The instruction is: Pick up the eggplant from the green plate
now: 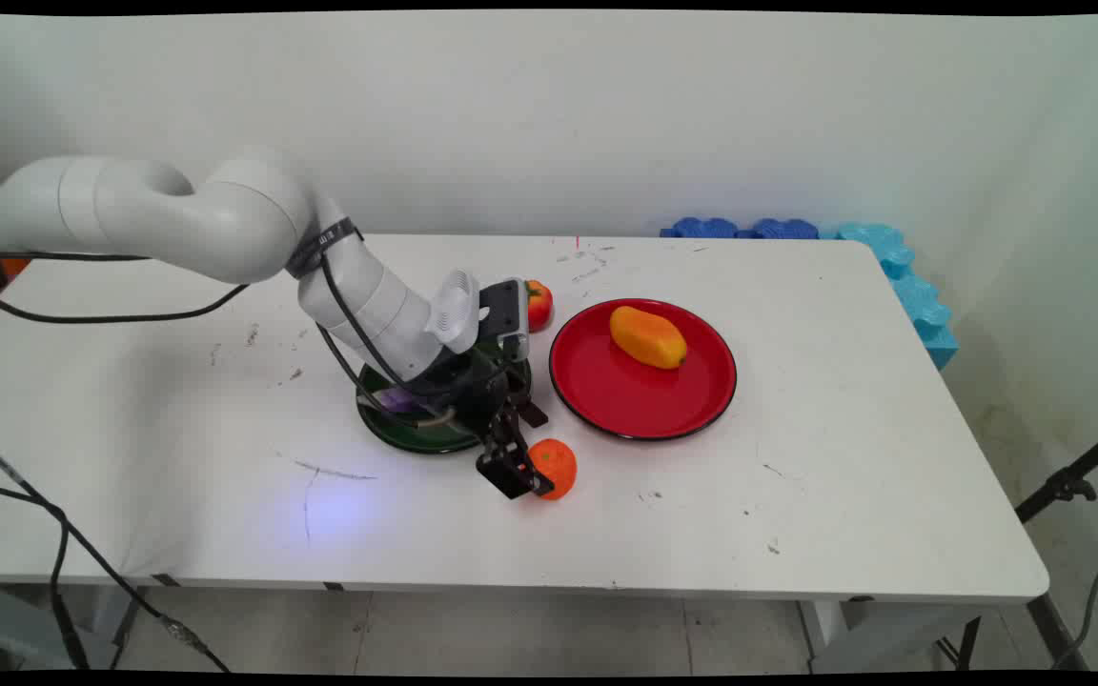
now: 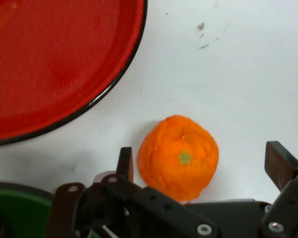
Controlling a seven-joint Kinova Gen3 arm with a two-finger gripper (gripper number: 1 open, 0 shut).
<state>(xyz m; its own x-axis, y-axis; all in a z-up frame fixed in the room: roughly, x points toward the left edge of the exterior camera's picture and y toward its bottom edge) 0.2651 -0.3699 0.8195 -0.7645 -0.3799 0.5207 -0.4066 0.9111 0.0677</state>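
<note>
The pincer (image 1: 522, 474) is hanging low over the white counter (image 1: 844, 457) w/ its jaws standing open around an orange (image 2: 178, 156); one finger (image 2: 125, 163) is sitting just beside the fruit, the other is well off its far side, so nothing is being gripped. The orange is resting on the counter between the fingers, green stem spot facing the hand cam. Just beyond the pincer a red plate (image 1: 606, 400) w/ a dark rim is lying on the counter, carrying a yellow-orange mango-like fruit (image 1: 647, 335) toward its back. Under the wrist, right behind the pincer, a dark green plate (image 1: 396, 433) is sitting, partly hidden by the arm, w/ something purplish (image 1: 401, 401) showing on it. A red tomato-like fruit (image 1: 538, 303) is peeking out behind the wrist. The counter surface is showing scuffs and dark marks. Blue foam pieces (image 1: 902, 276) are leaning at the counter's far corner against a plain white wall (image 1: 606, 114). Black cables (image 1: 63, 553) are trailing over the counter's near edge, and a black stand leg (image 1: 1068, 481) is showing past the counter's other end.
</note>
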